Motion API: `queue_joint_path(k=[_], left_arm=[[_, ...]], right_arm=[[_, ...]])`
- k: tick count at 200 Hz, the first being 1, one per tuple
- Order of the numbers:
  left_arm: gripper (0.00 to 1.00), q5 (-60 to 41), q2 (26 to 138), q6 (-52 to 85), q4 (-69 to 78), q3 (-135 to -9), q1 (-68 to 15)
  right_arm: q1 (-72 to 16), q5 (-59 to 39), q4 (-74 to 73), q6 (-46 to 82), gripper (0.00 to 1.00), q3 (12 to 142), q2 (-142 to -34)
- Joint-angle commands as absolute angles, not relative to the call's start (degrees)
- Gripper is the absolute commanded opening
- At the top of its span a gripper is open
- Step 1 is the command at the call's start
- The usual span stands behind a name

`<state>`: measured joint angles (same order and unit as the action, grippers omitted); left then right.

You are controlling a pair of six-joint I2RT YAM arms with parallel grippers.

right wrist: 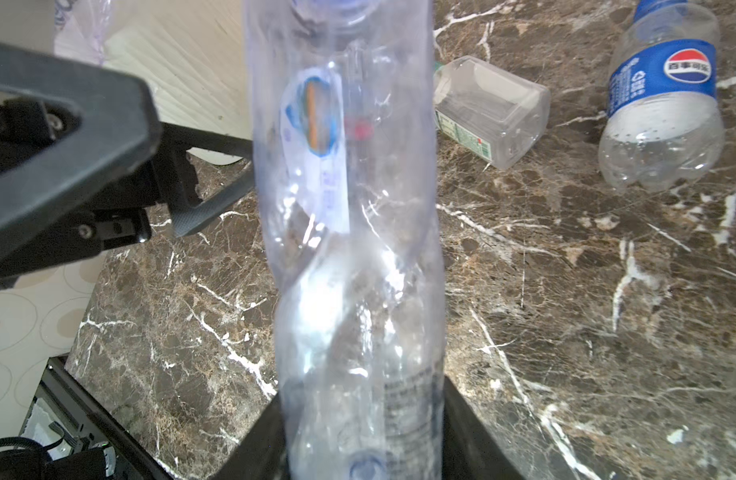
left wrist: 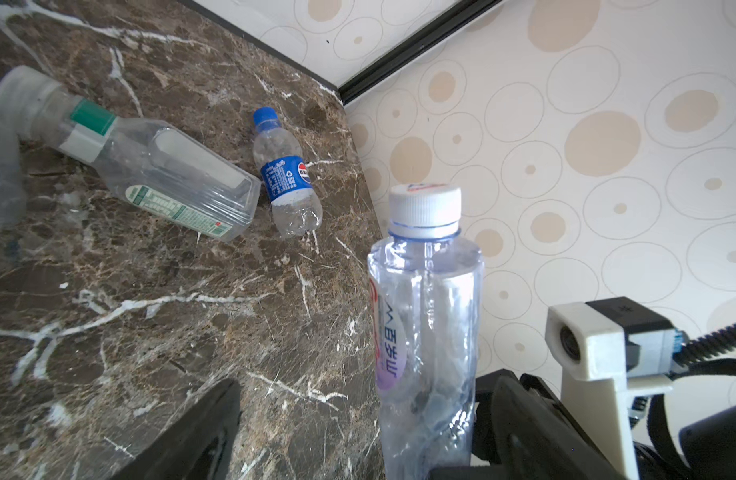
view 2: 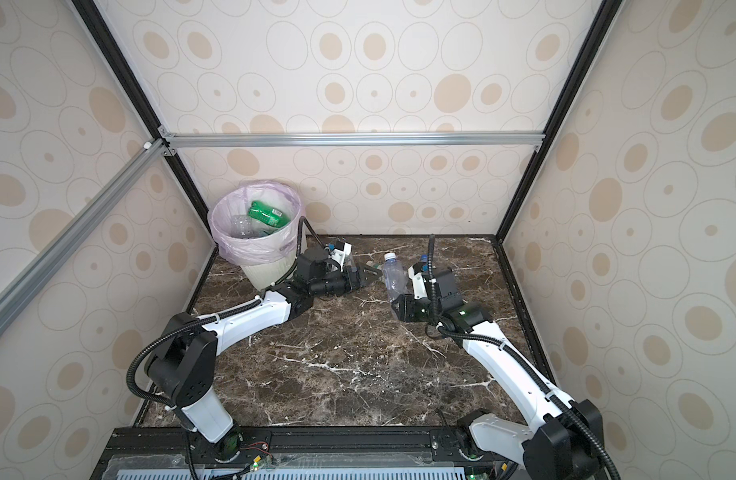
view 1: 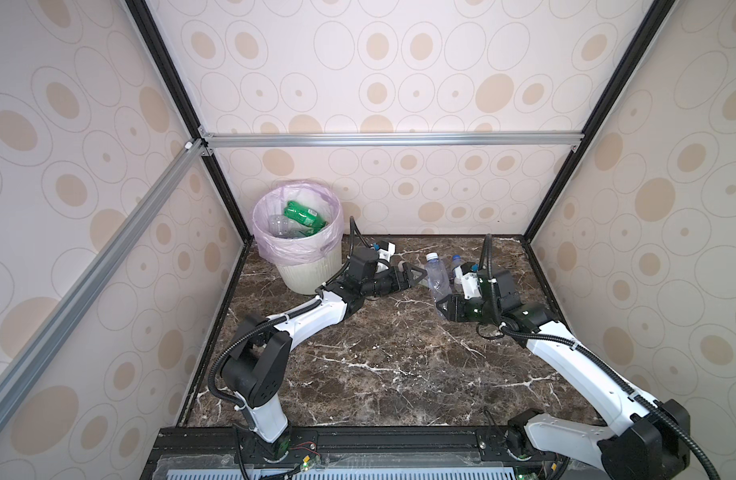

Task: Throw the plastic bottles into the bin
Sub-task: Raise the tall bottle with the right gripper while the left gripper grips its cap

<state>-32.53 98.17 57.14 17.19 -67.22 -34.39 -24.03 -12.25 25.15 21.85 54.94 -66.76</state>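
My right gripper is shut on the base of a clear, crumpled plastic bottle with a white cap, holding it upright above the table. My left gripper is open, and this bottle stands just beyond its fingertips, not yet between the jaws. Two more plastic bottles lie on the table behind: a square clear one with a green label and a blue-capped one with a blue label. The bin stands at the back left.
Inside the bin's pink liner lie a green bottle and a clear one. The dark marble table is walled on three sides by patterned panels. The left arm's wrist sits right beside the bin.
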Motion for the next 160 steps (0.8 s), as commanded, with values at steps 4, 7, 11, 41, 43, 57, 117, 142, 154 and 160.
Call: queue_joint_path(k=[4,7,11,41,43,57,117,142,154,160], left_arm=[[0.90,-33.6,96.7,62.6,26.7,-64.8,-34.2],[0.90,-33.7,96.8,62.9,27.2,-64.6,-34.1],[0.89,-33.7,96.8,63.1,27.6,-64.3,-34.2],[0.87,-32.3,96.5,62.5,27.8,-63.6,-34.7],[0.87,-32.3,96.5,62.5,27.9,-63.6,-34.7],[0.86,-32.2,96.6,62.8,28.5,-63.5,-34.8],[0.75,-30.8,96.8,65.9,34.9,-61.2,-35.4],[0.71,-30.3,96.5,66.0,35.2,-61.3,-35.7],[0.69,-30.3,96.4,66.0,35.1,-61.3,-35.9],[0.68,-30.3,96.2,66.0,34.9,-61.4,-36.0]], right_arm=[[-26.0,-12.5,23.0,22.4,0.50,54.8,-67.8],[-26.1,-12.5,22.9,22.5,0.50,54.8,-68.0],[-26.3,-12.4,22.7,22.5,0.50,54.7,-68.1],[-27.7,-12.7,21.5,23.4,0.50,54.6,-69.4],[-27.8,-12.6,21.4,23.4,0.50,54.6,-69.5],[-28.8,-12.3,20.5,23.7,0.50,54.5,-69.8],[-31.2,-11.8,19.0,25.0,0.50,55.0,-70.2],[-31.9,-12.2,18.7,25.2,0.50,55.2,-70.5],[-32.2,-12.1,18.2,25.3,0.50,55.0,-70.5],[-32.3,-11.8,17.9,25.4,0.50,54.9,-70.3]])
